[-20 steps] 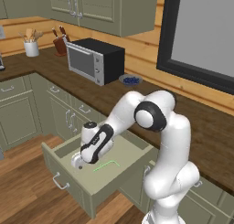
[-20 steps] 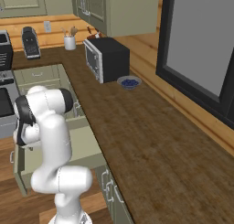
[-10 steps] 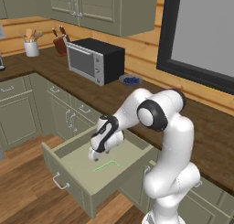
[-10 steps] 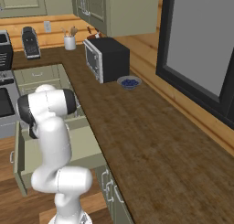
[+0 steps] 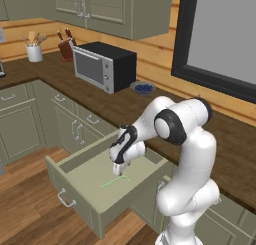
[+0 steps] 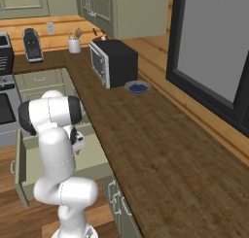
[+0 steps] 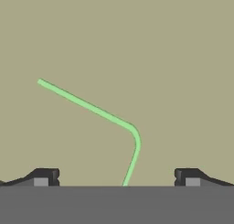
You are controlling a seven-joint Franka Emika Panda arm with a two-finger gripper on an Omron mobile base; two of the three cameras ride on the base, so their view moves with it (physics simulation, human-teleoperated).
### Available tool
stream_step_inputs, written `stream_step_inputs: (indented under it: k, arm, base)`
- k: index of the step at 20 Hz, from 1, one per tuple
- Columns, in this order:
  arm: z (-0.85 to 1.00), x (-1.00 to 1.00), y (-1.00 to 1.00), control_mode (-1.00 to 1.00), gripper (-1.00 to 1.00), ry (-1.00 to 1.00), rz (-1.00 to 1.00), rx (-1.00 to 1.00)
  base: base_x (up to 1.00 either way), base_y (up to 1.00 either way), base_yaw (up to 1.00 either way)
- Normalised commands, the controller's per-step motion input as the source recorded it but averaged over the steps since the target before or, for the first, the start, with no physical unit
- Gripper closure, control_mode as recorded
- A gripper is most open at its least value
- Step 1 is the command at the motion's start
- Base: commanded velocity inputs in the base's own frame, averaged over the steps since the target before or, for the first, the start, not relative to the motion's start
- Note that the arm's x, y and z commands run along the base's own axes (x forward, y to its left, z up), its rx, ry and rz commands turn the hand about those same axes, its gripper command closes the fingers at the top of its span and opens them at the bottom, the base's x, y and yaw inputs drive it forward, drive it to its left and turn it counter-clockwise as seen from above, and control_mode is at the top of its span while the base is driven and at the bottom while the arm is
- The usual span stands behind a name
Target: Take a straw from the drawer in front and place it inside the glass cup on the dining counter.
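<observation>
End effector (image 7: 116, 176) moved right across drawer (image 5: 92, 191), now over straw (image 5: 116, 180), spread wide, holding nothing

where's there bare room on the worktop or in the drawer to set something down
The worktop is bare along the long stretch from the blue bowl toward the camera, under the dark window. The drawer floor is free on every side of the straw, with the open gripper just above it. It is crowded past the microwave, by the knife block and utensil holder.
</observation>
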Motion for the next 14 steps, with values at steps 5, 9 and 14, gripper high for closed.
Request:
stream_step_inputs:
  k: [5, 9, 14]
  arm:
    - [-0.28, 0.01, -0.06, -1.00, -1.00, 0.00, 0.11, -0.01]
    - [-0.34, 0.00, 0.00, -1.00, -1.00, 0.00, 0.06, 0.00]
    - [-0.27, 0.15, 0.00, -1.00, -1.00, 0.00, 0.02, 0.00]
  base:
    - [0.00, 0.00, 0.00]
    - [0.00, 0.00, 0.00]
    - [0.00, 0.00, 0.00]
